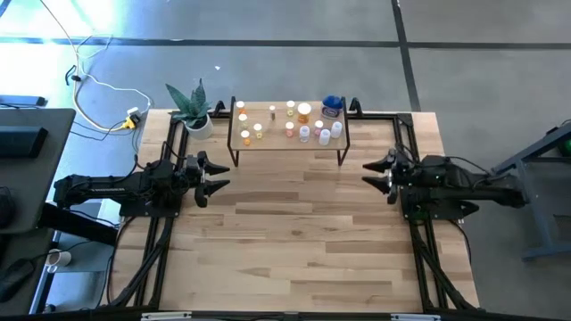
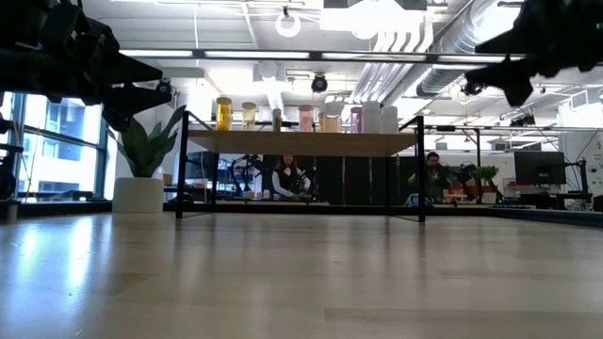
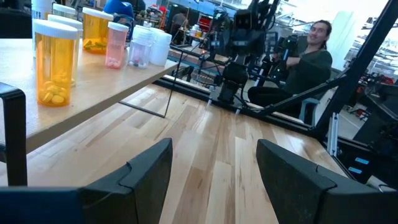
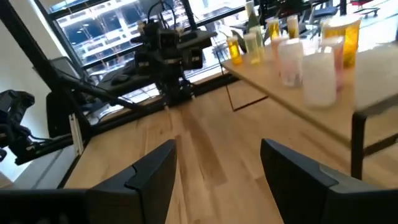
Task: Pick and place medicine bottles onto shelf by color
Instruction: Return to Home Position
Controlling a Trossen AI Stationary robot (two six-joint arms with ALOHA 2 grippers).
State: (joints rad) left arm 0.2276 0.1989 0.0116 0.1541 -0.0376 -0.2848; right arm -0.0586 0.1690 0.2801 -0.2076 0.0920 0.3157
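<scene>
Open workshop room, big windows, person (image 3: 311,59) seated beyond worktop. Light wood worktop (image 1: 294,232). Left arm (image 1: 125,189) low at left edge, right arm (image 1: 455,183) at right edge. Left jaws and right jaws apart and holding nothing. Shelf (image 1: 278,143) along far edge. Medicine bottles (image 1: 304,111) upright on shelf: yellow-orange toward left end, pink, white and blue toward right.

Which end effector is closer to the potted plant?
Left. The left end effector hangs near the potted plant; the right end effector is across the table.
</scene>
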